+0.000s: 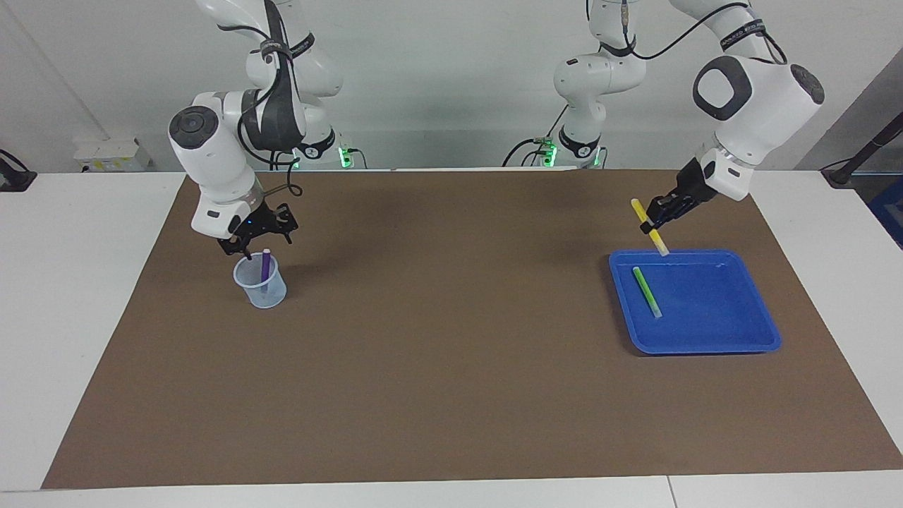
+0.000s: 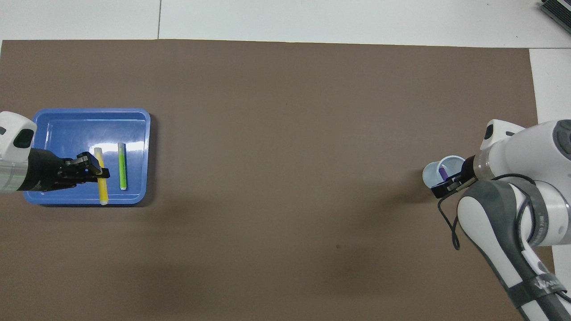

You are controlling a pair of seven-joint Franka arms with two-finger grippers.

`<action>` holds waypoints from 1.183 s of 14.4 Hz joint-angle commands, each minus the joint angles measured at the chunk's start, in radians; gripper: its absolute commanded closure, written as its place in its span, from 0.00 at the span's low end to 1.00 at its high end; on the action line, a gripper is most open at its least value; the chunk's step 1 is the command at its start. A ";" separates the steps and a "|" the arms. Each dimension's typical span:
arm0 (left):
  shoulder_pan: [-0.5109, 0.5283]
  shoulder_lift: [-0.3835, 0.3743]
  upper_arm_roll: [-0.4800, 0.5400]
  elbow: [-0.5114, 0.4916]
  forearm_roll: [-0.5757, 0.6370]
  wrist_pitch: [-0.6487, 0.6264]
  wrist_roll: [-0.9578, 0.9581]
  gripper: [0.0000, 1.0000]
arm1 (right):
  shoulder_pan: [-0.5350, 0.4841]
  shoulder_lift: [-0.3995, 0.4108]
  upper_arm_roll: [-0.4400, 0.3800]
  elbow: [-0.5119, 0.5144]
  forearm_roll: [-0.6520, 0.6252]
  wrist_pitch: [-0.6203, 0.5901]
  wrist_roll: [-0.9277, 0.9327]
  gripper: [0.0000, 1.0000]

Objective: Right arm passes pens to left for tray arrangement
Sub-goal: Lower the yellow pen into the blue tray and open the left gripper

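Note:
A yellow pen (image 1: 637,206) hangs tilted over the blue tray's (image 1: 712,303) rim nearest the robots, with my left gripper (image 1: 649,224) shut on its middle. From overhead, the yellow pen (image 2: 102,187) lines up beside the green pen (image 2: 122,166), which lies flat in the tray (image 2: 80,129); my left gripper (image 2: 91,167) comes in over it. The green pen (image 1: 646,291) rests alone on the tray floor. My right gripper (image 1: 269,247) hovers open just above the purple pen (image 1: 265,271), its fingers either side of the pen's top. The purple pen (image 2: 443,170) stands in a cup under my right gripper (image 2: 447,183).
The small pale translucent cup (image 1: 271,296) stands on the brown mat (image 1: 451,353) toward the right arm's end, and shows in the overhead view too as the cup (image 2: 430,174). White tabletop borders the mat.

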 commanded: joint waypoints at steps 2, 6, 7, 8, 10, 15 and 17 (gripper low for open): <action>0.043 0.068 -0.008 0.040 0.073 0.007 0.090 1.00 | -0.021 -0.029 0.013 -0.057 -0.018 0.037 -0.015 0.19; 0.077 0.133 -0.008 0.042 0.110 0.079 0.158 1.00 | -0.036 -0.022 0.015 -0.066 -0.018 0.065 -0.006 0.28; 0.079 0.150 -0.008 0.042 0.120 0.099 0.172 1.00 | -0.042 -0.018 0.015 -0.066 -0.018 0.069 -0.007 0.28; 0.083 0.164 -0.008 0.044 0.143 0.114 0.178 1.00 | -0.050 -0.018 0.015 -0.068 -0.020 0.071 -0.006 0.32; 0.085 0.187 -0.008 0.044 0.159 0.145 0.179 1.00 | -0.051 -0.013 0.015 -0.072 -0.020 0.072 -0.006 0.35; 0.087 0.283 -0.008 0.073 0.224 0.221 0.213 1.00 | -0.051 -0.012 0.015 -0.086 -0.020 0.098 0.027 0.38; 0.099 0.315 -0.008 0.071 0.254 0.257 0.236 1.00 | -0.053 -0.010 0.015 -0.086 -0.020 0.105 0.027 0.39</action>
